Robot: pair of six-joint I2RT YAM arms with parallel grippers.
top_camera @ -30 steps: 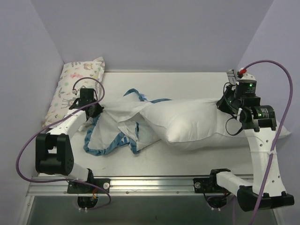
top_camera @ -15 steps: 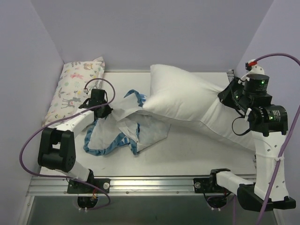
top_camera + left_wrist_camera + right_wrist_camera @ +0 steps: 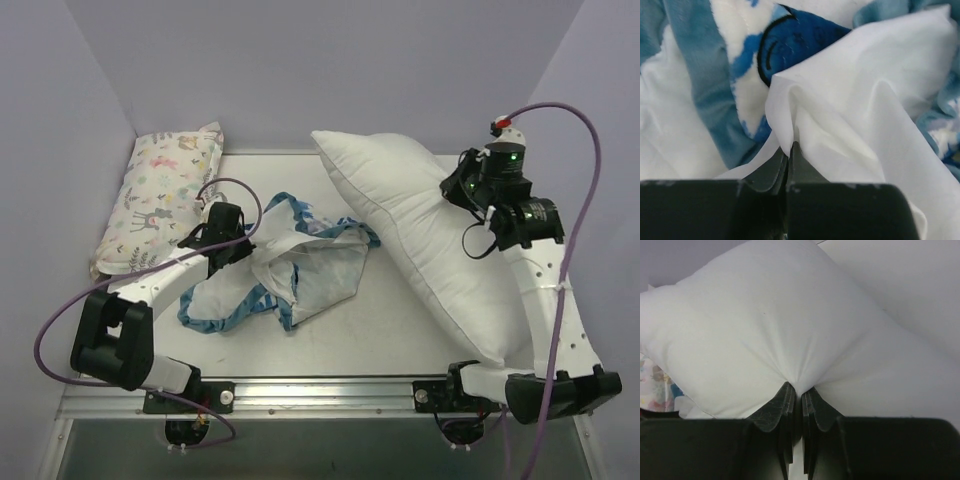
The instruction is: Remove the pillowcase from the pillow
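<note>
The plain white pillow [image 3: 420, 230] is out of its cover, lifted and tilted on the right, from the back middle down to the front right. My right gripper [image 3: 455, 190] is shut on its edge; in the right wrist view the gripper [image 3: 800, 388] pinches a gathered fold of the pillow [image 3: 760, 325]. The pillowcase [image 3: 290, 270] lies crumpled at centre left, white inner face and blue trim showing. My left gripper [image 3: 245, 243] is shut on its left part; in the left wrist view the gripper [image 3: 788, 146] pinches white fabric of the pillowcase [image 3: 850, 100], with the dark blue bear shape [image 3: 795, 40] behind.
A small pastel animal-print pillow [image 3: 160, 195] leans against the left wall at the back. Purple walls close in the left, back and right. A metal rail [image 3: 330, 385] with the arm bases runs along the near edge.
My right gripper swung the pillow up and back, fully free of the pillowcase, now tilted toward the front right. My left gripper moved right with the pillowcase, which bunched at centre left.
</note>
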